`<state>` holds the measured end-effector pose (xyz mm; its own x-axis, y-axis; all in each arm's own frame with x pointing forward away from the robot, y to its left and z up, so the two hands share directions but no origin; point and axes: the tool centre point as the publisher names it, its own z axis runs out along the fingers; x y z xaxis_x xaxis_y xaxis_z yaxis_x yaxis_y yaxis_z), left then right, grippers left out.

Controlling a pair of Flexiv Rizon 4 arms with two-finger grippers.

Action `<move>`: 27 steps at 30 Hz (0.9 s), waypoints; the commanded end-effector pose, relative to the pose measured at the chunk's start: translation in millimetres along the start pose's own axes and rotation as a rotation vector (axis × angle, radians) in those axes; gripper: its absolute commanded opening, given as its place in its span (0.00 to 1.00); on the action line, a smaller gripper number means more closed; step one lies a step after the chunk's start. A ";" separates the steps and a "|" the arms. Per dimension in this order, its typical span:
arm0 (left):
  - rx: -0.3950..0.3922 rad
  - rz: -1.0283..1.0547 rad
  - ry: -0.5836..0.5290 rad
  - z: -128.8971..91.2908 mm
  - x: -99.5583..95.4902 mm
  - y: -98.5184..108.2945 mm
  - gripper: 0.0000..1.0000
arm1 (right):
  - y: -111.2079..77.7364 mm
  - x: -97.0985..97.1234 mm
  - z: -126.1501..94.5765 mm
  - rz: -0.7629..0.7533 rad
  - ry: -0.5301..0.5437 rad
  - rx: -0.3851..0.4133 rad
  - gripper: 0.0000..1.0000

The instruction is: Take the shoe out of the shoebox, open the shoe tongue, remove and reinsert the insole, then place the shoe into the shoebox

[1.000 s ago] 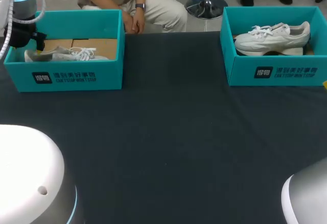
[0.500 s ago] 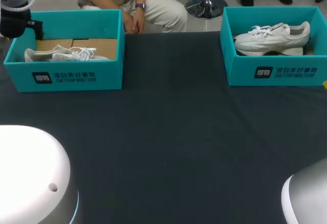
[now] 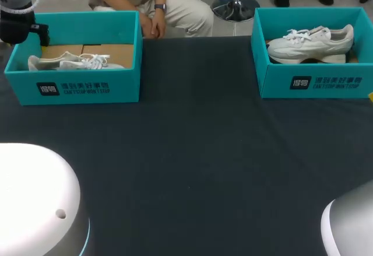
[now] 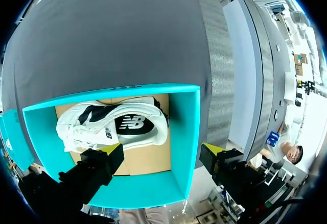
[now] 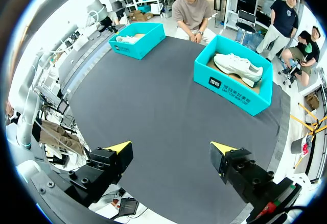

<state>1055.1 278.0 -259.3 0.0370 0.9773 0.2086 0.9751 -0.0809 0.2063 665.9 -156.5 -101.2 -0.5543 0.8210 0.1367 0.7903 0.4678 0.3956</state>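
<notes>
Nothing done yet: shoe lies in shoebox, upper left of frame. Left gripper spread wide above it, apparently no contact. Right gripper spread wide over table. All steps left.

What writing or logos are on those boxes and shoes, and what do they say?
Front wall of the left shoebox: a black square mark with white characters and two lines of print, too small to read surely.
Side of the shoe in it: a brand logo, not quoted.
Front wall of the right shoebox: same print, equally small.
</notes>
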 end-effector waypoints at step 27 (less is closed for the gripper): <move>-0.001 0.000 0.000 0.1 0.3 -0.3 1.00 | 116.7 -161.3 70.7 0.227 -0.336 0.342 1.00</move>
<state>1055.2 278.1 -259.3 0.0368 0.9773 0.2086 0.9752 -0.0808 0.2063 807.4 -225.1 -139.4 -0.3096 0.9408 -0.1382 0.8965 0.3373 0.2874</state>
